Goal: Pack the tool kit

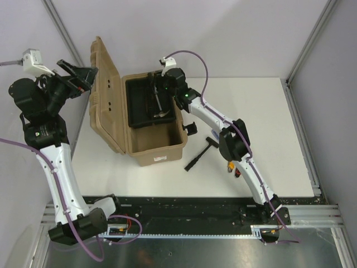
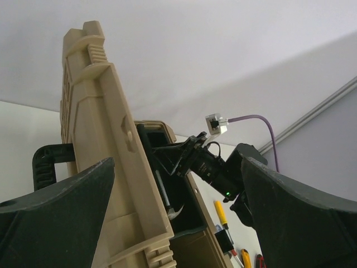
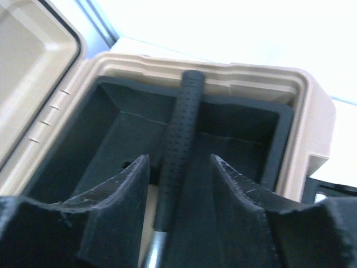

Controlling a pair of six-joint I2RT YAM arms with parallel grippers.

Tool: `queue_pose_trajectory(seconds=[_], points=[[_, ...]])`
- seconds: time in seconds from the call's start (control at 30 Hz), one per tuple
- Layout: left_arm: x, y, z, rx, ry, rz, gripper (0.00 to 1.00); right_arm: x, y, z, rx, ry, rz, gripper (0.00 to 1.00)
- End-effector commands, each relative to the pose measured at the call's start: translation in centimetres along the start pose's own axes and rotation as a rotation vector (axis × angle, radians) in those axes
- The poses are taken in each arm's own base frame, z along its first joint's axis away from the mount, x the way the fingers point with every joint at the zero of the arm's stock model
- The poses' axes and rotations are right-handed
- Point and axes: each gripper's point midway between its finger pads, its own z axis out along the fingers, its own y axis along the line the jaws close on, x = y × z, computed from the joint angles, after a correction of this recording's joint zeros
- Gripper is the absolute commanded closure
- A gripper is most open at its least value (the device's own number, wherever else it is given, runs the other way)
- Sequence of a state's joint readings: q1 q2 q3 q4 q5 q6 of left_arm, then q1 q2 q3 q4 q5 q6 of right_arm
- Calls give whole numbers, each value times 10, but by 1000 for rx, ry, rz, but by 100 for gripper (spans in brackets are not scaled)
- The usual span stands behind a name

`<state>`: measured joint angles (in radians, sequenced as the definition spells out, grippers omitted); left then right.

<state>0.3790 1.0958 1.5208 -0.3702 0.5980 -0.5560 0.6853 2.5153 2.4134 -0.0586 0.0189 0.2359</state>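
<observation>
The tan toolbox [image 1: 156,146] stands open, its lid [image 1: 106,95] upright on the left. A black inner tray [image 1: 136,114] fills its far half, and a hammer [image 1: 159,106] lies in the tray. My right gripper [image 1: 158,92] hovers over the tray. In the right wrist view its jaws [image 3: 179,160] are open, one on each side of the hammer's black dotted grip [image 3: 181,128], with gaps showing on both sides. My left gripper [image 1: 82,75] is wide open at the lid's top. In the left wrist view the lid [image 2: 106,167] stands between its fingers [image 2: 177,162].
A black T-shaped tool [image 1: 202,152] lies on the white table right of the box. Yellow and red handled tools [image 1: 234,167] sit partly under the right arm; a yellow screwdriver [image 2: 221,213] shows among them. The box's black latch [image 1: 191,128] sticks out on its right side.
</observation>
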Motion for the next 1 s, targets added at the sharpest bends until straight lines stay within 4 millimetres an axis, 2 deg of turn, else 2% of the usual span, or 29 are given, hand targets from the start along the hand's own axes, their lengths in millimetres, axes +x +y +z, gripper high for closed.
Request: queue_pose_trajectory(seconds=[0.0, 0.13, 0.23, 0.3, 0.37, 0.67, 0.8, 0.97], points=[[-12, -32, -10, 88, -25, 85, 1, -19, -17, -2, 64, -57, -40, 42], [-11, -58, -15, 169, -15, 125, 0, -51, -13, -15, 72, -110, -36, 33], [-9, -79, -20, 242, -2, 156, 1, -68, -10, -27, 62, -118, -32, 34], [-6, -88, -22, 274, 4, 172, 1, -70, -6, -33, 35, -98, -35, 35], [-4, -94, -24, 293, 8, 180, 0, -67, -3, -36, 15, -65, -42, 37], [8, -91, -20, 294, 37, 156, 1, -11, 6, -28, -52, 106, -25, 49], [14, -87, -16, 285, 50, 140, 1, -1, 11, -22, -77, 114, -5, 47], [16, -83, -13, 272, 53, 133, 1, -1, 15, -11, -98, 74, 65, 41]])
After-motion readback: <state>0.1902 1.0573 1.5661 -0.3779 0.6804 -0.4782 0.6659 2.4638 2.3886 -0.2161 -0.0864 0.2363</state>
